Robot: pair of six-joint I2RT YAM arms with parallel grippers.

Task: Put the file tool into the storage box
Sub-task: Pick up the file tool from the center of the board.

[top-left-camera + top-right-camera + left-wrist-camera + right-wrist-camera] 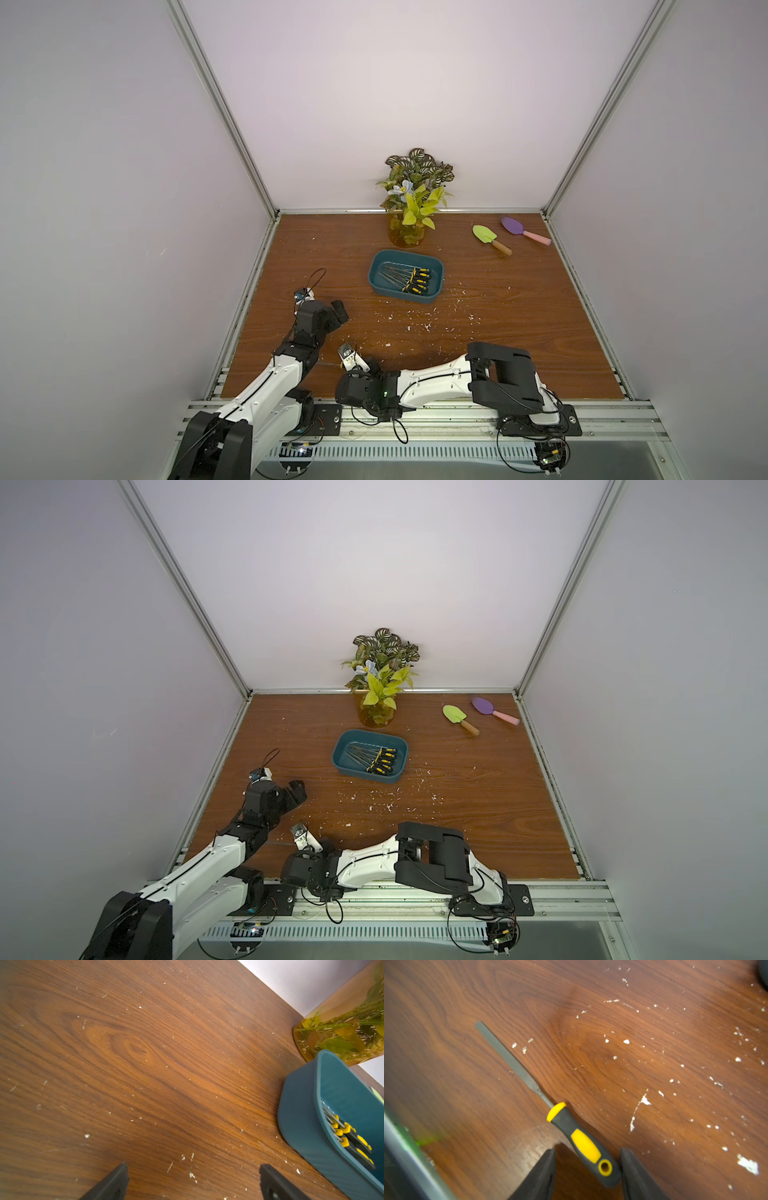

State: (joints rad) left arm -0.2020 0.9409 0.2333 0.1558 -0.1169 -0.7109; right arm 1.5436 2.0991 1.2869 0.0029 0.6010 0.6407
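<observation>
Right gripper (587, 1150) is straddling the black-and-yellow handle of the file tool (583, 1142), which is lying flat on the table (498, 332) near the robot-side edge. The jaws are standing apart, one finger just beside the handle end and a gap showing at the other. Left gripper (193, 1165) is hovering with jaws apart and nothing between them, near the storage box (399, 294), which is holding several similar files (415, 280).
</observation>
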